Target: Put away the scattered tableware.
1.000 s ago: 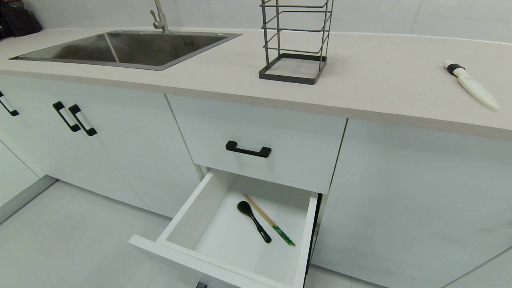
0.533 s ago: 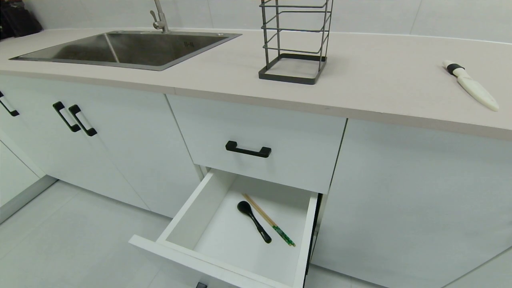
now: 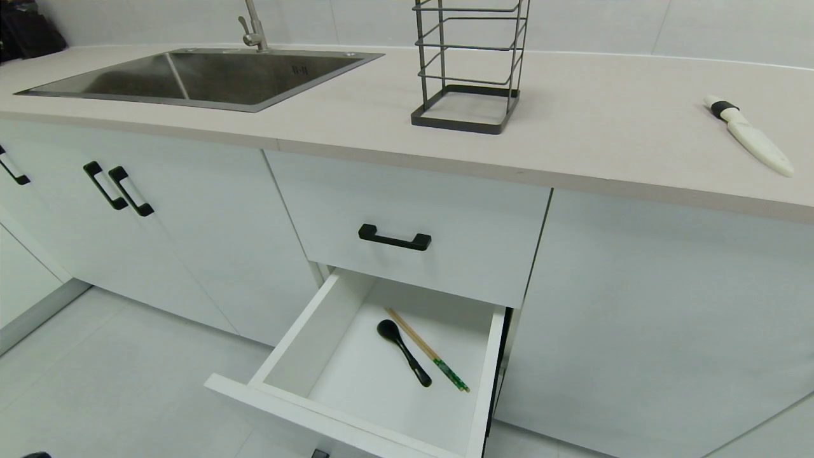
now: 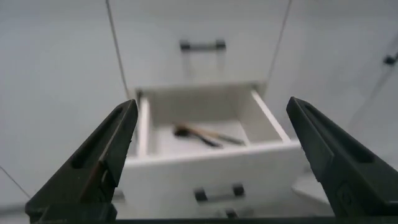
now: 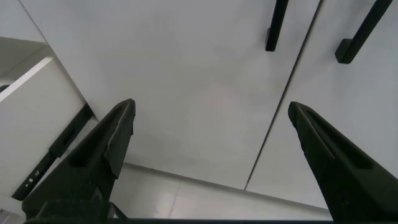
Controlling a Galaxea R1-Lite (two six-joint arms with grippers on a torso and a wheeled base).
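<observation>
The lower drawer [image 3: 299,331] stands pulled out. Inside lie a black spoon [image 3: 403,352] and a pair of wooden chopsticks with green ends [image 3: 427,350], side by side. A white knife with a black band [image 3: 750,135] rests on the countertop [image 3: 604,127] at the far right. My left gripper [image 4: 211,102] is open with nothing in it, in front of the open drawer [image 4: 205,165], where the spoon [image 4: 185,131] and chopsticks [image 4: 217,134] show. My right gripper [image 5: 211,104] is open and empty, close to white cabinet doors [image 5: 186,93].
A dark wire rack [image 3: 469,70] stands on the counter's middle, a steel sink [image 3: 203,76] with a tap at the left. The upper drawer with a black handle [image 3: 394,240] is closed. Black door handles [image 5: 277,25] hang near the right gripper. Tiled floor lies below.
A small dark tip has come into the head view's bottom left corner. Nothing else has moved.
</observation>
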